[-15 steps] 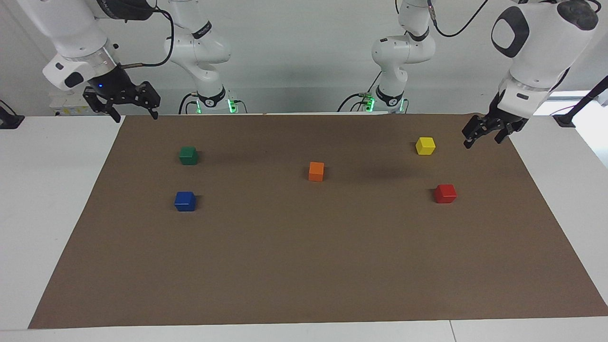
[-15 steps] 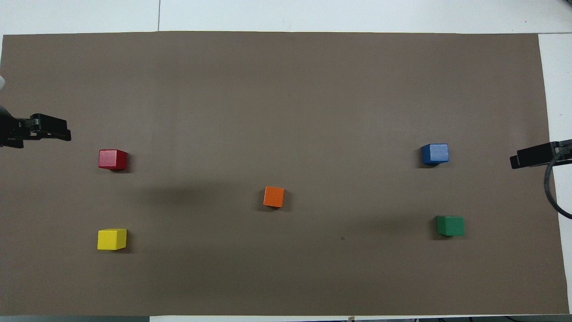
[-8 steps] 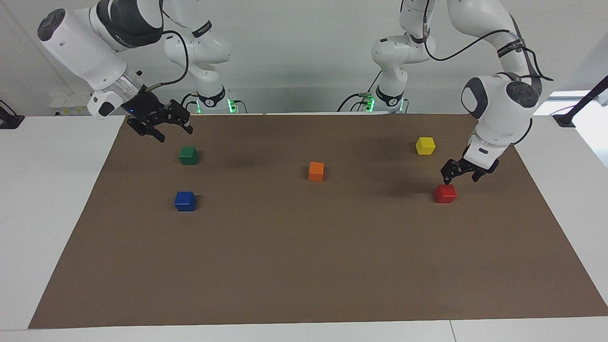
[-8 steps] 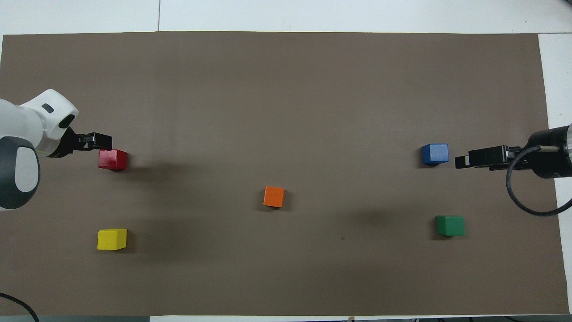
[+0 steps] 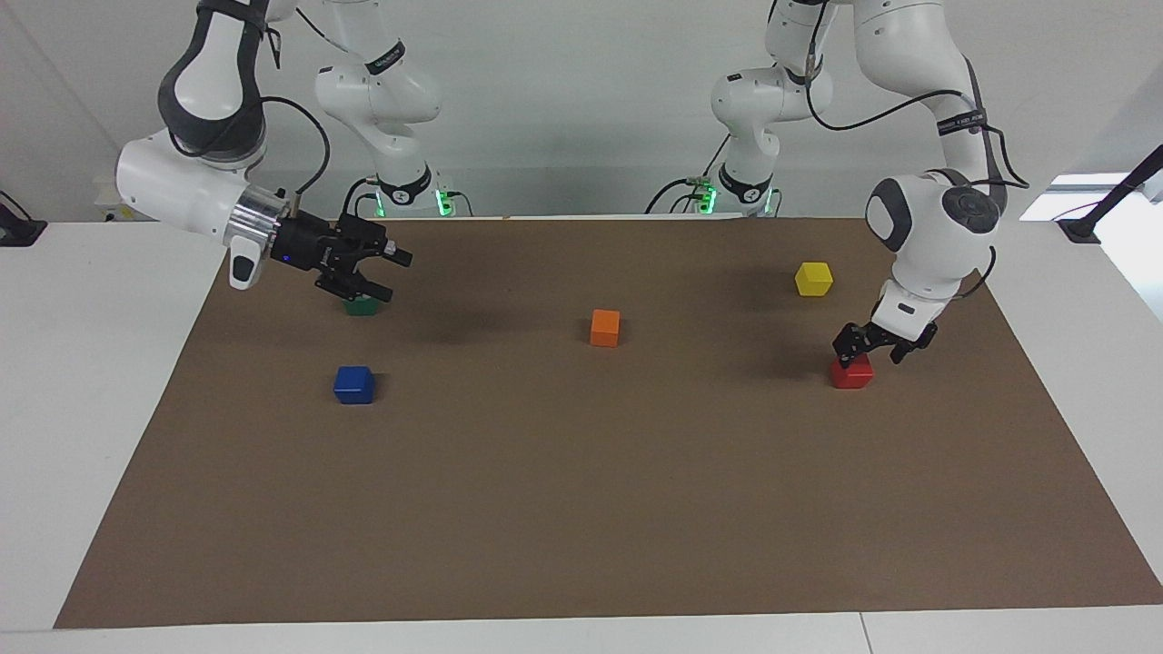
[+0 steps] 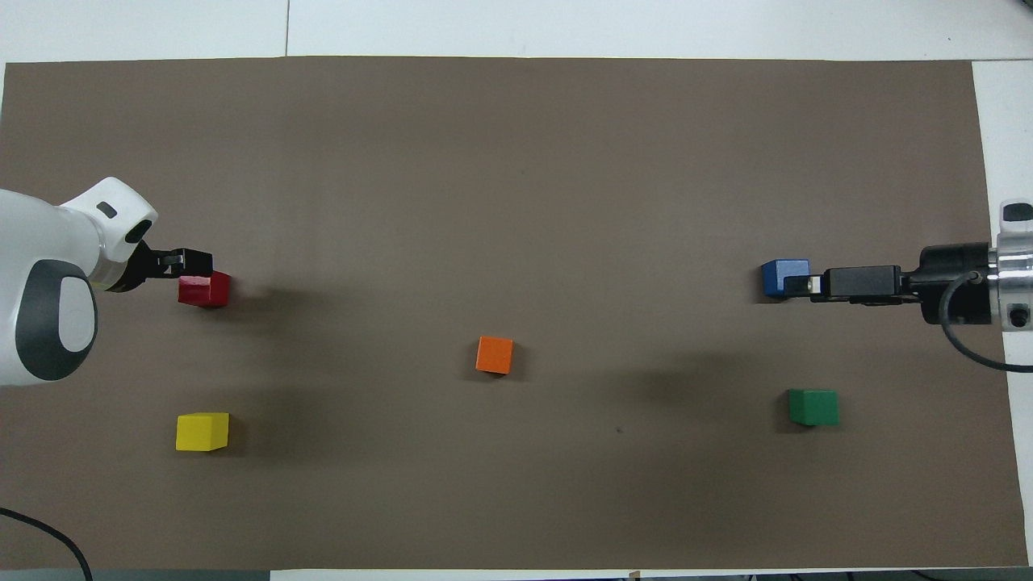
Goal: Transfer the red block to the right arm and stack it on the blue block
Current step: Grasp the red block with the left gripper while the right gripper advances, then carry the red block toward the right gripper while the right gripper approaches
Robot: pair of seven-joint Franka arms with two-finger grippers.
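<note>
Left gripper (image 5: 870, 351), jaws spread wide, lowered directly over the red block (image 5: 852, 372); one fingertip at the block's upper edge on the side toward the mat's centre, the other out past the side facing the left arm's end; no grip visible, block resting flat on the brown mat (image 5: 581, 509). Red block near the mat's short edge at the left arm's end, about midway between the two long edges.

Right gripper (image 5: 389, 275), jaws likewise apart and holding nothing, wrist turned nearly level, raised above the mat over the blue block, partly hiding the green one in the facing view; touching neither cube. In the overhead view, fingertips overlapping the blue block (image 6: 784, 277).

Blue block (image 5: 353, 384) flat on the mat toward the right arm's end, farther from the robots than the green block, nothing stacked on it.

Orange block (image 5: 605, 327) close to the mat's centre. Yellow block (image 5: 813, 278) toward the left arm's end, nearer to the robots than the red block, close to the mat's long edge on the robots' side.
</note>
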